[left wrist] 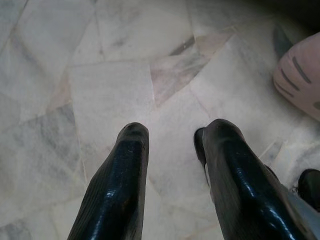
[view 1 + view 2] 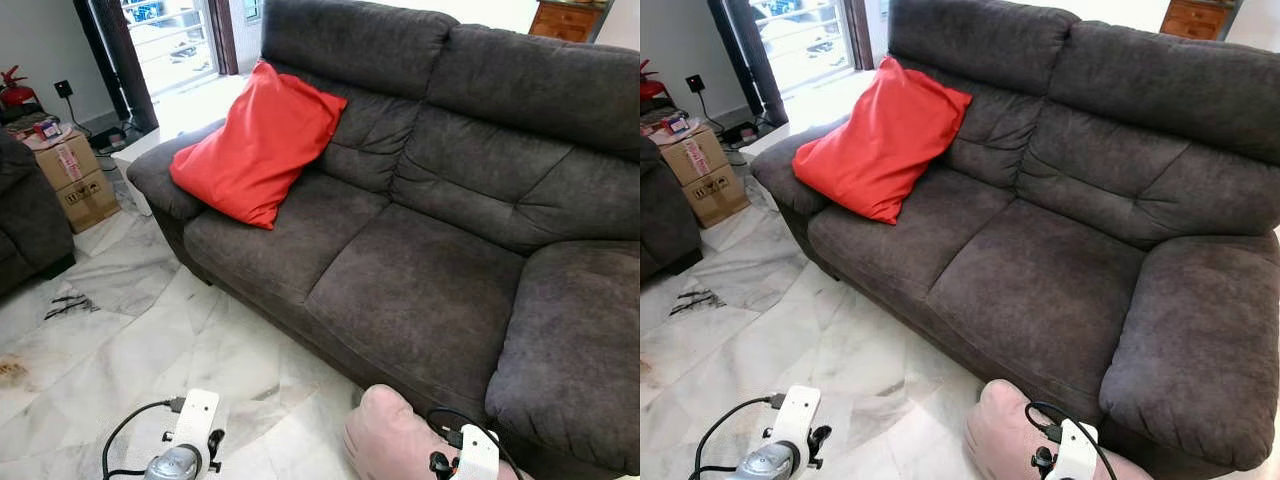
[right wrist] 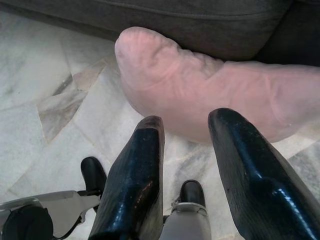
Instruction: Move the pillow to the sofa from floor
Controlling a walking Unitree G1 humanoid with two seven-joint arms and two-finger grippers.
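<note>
A pale pink pillow (image 2: 385,435) lies on the marble floor, pressed against the front of the dark grey sofa (image 2: 420,290). My right gripper (image 3: 187,120) hangs open just above the pillow (image 3: 200,95), one finger to each side of its near edge, not touching it. My left gripper (image 1: 172,132) is open over bare floor tiles, with the pillow's striped corner (image 1: 300,75) off to one side. The right seat cushion of the sofa lies bare in front of me.
A red pillow (image 2: 255,145) leans against the sofa's left arm and backrest. Cardboard boxes (image 2: 75,175) and another dark seat (image 2: 20,230) stand to the left. A small black object (image 2: 70,303) lies on the floor (image 2: 150,340).
</note>
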